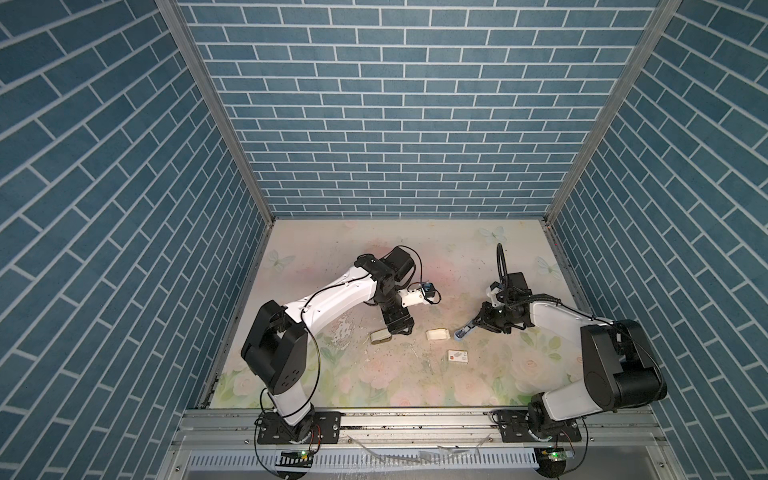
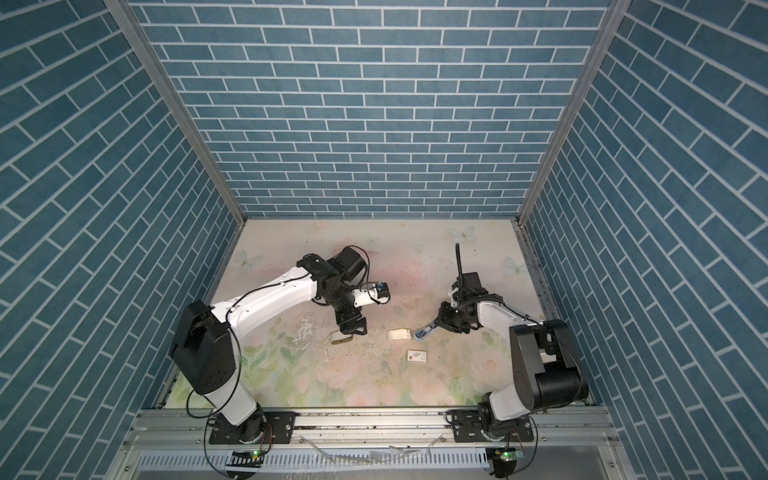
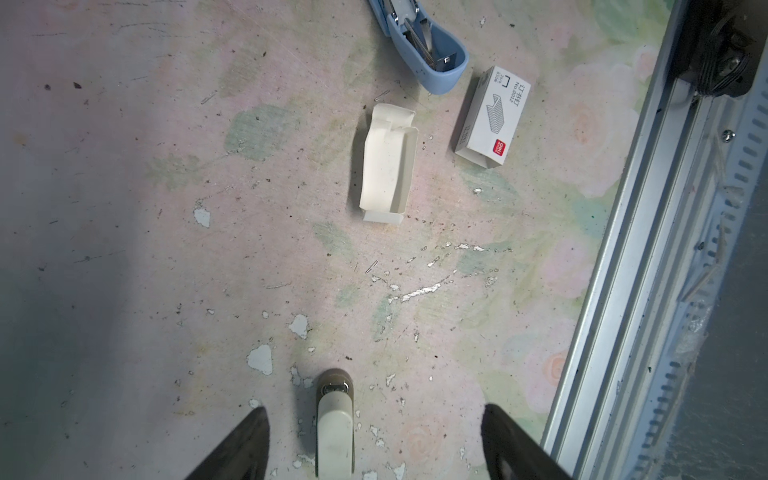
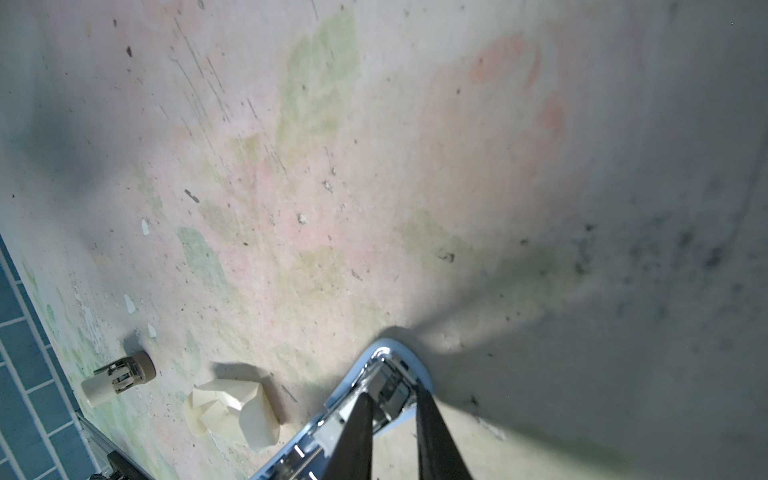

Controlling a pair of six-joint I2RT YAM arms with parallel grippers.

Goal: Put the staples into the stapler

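While seemingly gripped, blue stapler [image 1: 462, 332], lengthwise toward tray [image 1: 438, 334]

Our left hand [image 3: 376, 409]: raised, angled down, fingers wide apart.
Our right hand [image 4: 392, 392]: low, slanted inward, fingers close together.

White staple box [image 3: 492, 114]: "订书钉", "No.0012", red "deli" logo

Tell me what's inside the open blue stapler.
In the blue stapler a spring and a bare metal channel show, with no staple strip in sight. The jaws of the right gripper cover part of it.
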